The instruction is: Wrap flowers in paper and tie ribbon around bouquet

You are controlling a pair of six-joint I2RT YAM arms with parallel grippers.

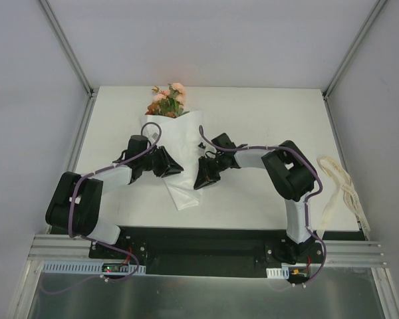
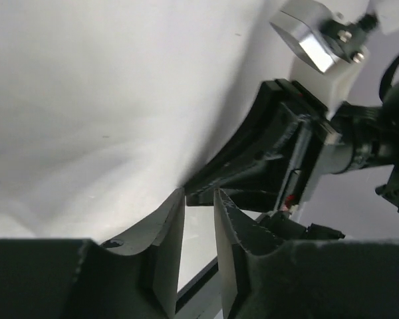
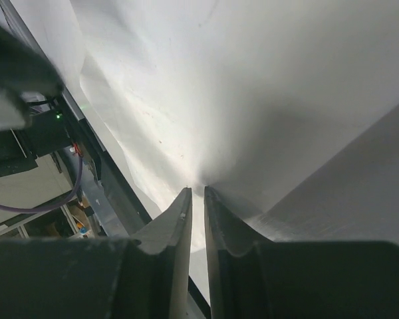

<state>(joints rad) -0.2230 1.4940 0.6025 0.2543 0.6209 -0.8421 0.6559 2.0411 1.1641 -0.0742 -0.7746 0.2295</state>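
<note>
Left tool (image 2: 199,199) and right tool (image 3: 196,193), both narrow, seem to grip nothing; the paper (image 1: 186,136) could unroll off the flowers (image 1: 167,101).

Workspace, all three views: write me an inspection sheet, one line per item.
Surface: white table, no stains seen.
Job's things: flowers at the far edge, stems inside the paper, which is rolled into a cone pointing toward the arms; ribbon lies loose on the table's right side, not tied.
Clutter: nothing seen.
Grippers: left gripper has its jaws slightly apart, tips at the paper; right gripper has its jaws nearly together at a paper crease, grip unclear.
Cables: purple cables run along both arms; no snag seen.
Surroundings: grey walls, metal frame posts at the table's far corners.
</note>
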